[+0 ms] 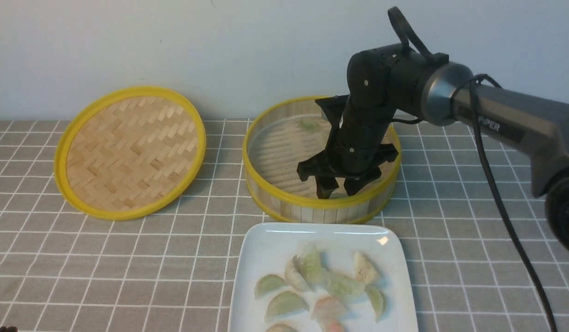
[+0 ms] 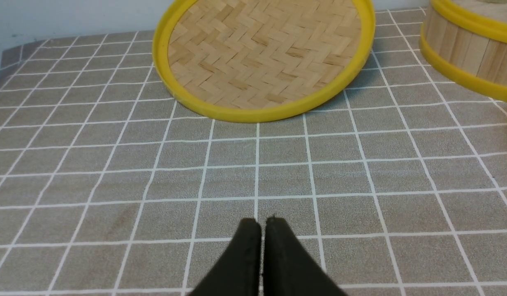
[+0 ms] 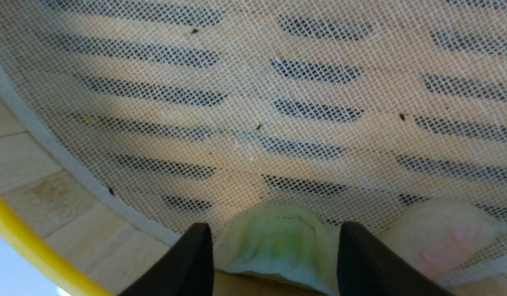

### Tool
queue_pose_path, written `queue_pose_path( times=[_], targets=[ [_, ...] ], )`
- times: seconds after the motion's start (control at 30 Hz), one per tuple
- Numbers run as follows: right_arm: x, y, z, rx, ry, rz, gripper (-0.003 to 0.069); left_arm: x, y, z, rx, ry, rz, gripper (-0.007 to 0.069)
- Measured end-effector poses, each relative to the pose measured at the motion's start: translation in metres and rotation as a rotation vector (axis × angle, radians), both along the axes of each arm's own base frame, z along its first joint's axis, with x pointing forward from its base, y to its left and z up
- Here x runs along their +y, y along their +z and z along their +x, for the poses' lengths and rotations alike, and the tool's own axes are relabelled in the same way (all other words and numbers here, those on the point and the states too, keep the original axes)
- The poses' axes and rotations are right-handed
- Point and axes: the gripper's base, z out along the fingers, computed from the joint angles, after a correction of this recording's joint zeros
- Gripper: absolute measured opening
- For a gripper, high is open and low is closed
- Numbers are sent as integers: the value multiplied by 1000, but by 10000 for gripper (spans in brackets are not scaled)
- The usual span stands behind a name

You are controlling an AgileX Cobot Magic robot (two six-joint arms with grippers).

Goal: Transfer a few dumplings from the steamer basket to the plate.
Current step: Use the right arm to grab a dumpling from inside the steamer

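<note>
Green dumpling [image 3: 278, 240] in steamer basket [image 3: 35, 193], between right tool's [image 3: 274, 226] parted jaws; left tool [image 2: 261, 223] together.

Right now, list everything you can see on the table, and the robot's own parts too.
Tablecloth: one, grey with a white grid, covering the table.
Lid: one, woven bamboo with a yellow rim, back left.
Steamer basket: one, bamboo with yellow rims, back centre.
Dumplings in the basket: at least three, two green and one pinkish white.
Plate: one, white, front centre.
Dumplings on the plate: about ten, mostly pale green, a few whitish or pink.
Right gripper: one, black, open inside the basket, fingers either side of a green dumpling.
Left gripper: one, black, shut, above the tablecloth.
</note>
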Motion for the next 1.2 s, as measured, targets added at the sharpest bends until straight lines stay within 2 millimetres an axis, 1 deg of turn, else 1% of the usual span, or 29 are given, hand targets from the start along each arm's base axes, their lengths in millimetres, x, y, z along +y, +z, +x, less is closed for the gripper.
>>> queue_pose_path(
  times=[0.07, 0.1, 0.13, 0.4, 0.53, 0.6, 0.63, 0.67, 0.7, 0.77, 0.8, 0.83, 0.9, 0.97, 1.07, 1.13, 1.2],
  targets=[
    [1, 0, 0, 2, -2, 6, 297, 0, 0, 0, 0, 0, 0, -4],
    [1, -1, 0, 3, -2, 6, 291, 0, 0, 0, 0, 0, 0, -4],
    [1, -1, 0, 4, -2, 5, 269, 0, 0, 0, 0, 0, 0, -4],
    [-1, -1, 1, -6, 3, -12, 269, 0, 0, 0, 0, 0, 0, -4],
    [0, 3, 4, -16, 2, -17, 269, 0, 0, 0, 0, 0, 0, -4],
    [1, 11, 10, -55, 2, -25, 213, 0, 0, 0, 0, 0, 0, -4],
    [1, 13, 11, -65, 3, -26, 164, 0, 0, 0, 0, 0, 0, -4],
    [1, 16, 11, -74, 3, -22, 136, 0, 0, 0, 0, 0, 0, -4],
    [1, 24, 12, -95, 2, -14, 61, 0, 0, 0, 0, 0, 0, -4],
    [0, 38, 11, -124, 2, -2, 9, 0, 0, 0, 0, 0, 0, -4],
    [0, 39, 10, -126, 2, -1, 7, 0, 0, 0, 0, 0, 0, -4],
    [-2, 49, 8, -146, 2, 4, -5, 0, 0, 0, 0, 0, 0, -4],
    [-3, 58, 7, -163, 2, 9, -11, 0, 0, 0, 0, 0, 0, -4],
    [-4, 60, 6, -168, 4, 10, -12, 0, 0, 0, 0, 0, 0, -4],
    [-3, 59, 5, -165, 30, 8, -6, 0, 0, 0, 0, 0, 0, -4],
    [0, 56, 5, -149, 56, 27, 37, 0, 0, 0, 0, 0, 0, -4],
    [2, 52, 5, -137, 75, 38, 104, 0, 0, 0, 0, 0, 0, -4]
  ],
)
